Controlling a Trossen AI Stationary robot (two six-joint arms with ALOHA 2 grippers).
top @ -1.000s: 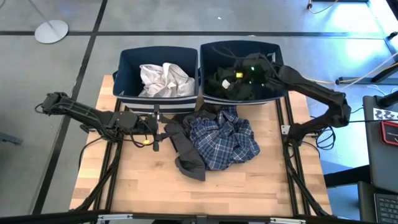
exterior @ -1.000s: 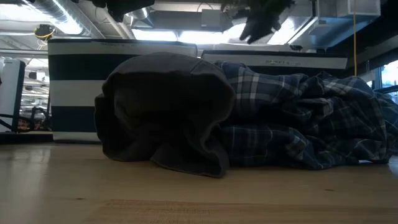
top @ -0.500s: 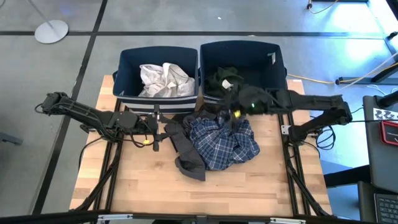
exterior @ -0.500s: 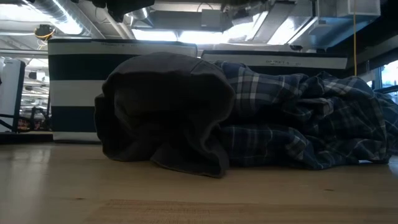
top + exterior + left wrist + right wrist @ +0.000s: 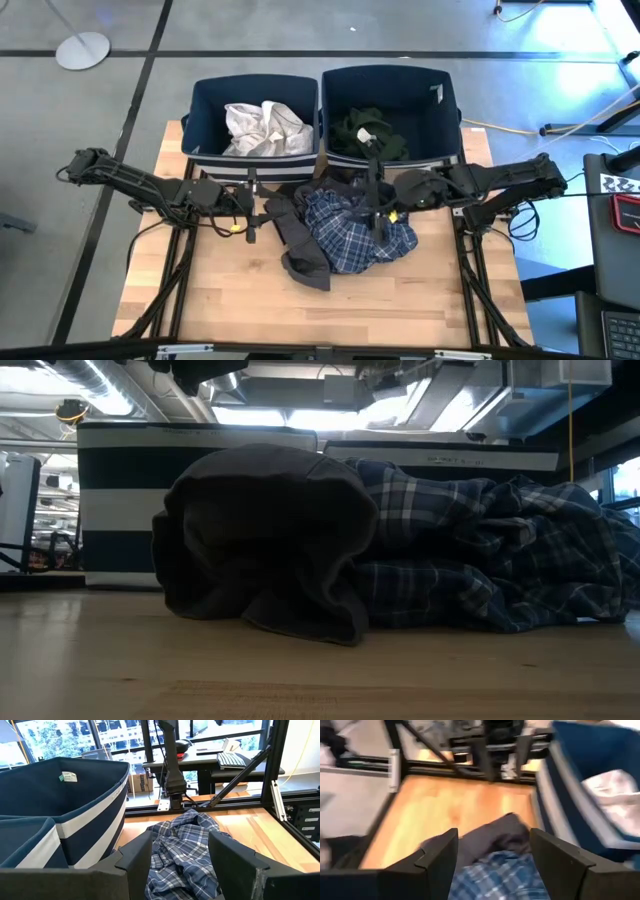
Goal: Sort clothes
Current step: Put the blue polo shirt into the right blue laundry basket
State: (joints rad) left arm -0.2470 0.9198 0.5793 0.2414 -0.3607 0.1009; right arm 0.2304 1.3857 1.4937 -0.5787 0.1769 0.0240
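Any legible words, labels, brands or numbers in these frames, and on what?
None can be read.
White label on the dark green garment in the right navy fabric bin: too small.
Small white tag with a green mark inside that bin's rim: too small.
Blue-white plaid shirt: no text.

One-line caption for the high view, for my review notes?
Right hand open over the plaid shirt beside the grey garment; white and green garments binned; left hand waits.
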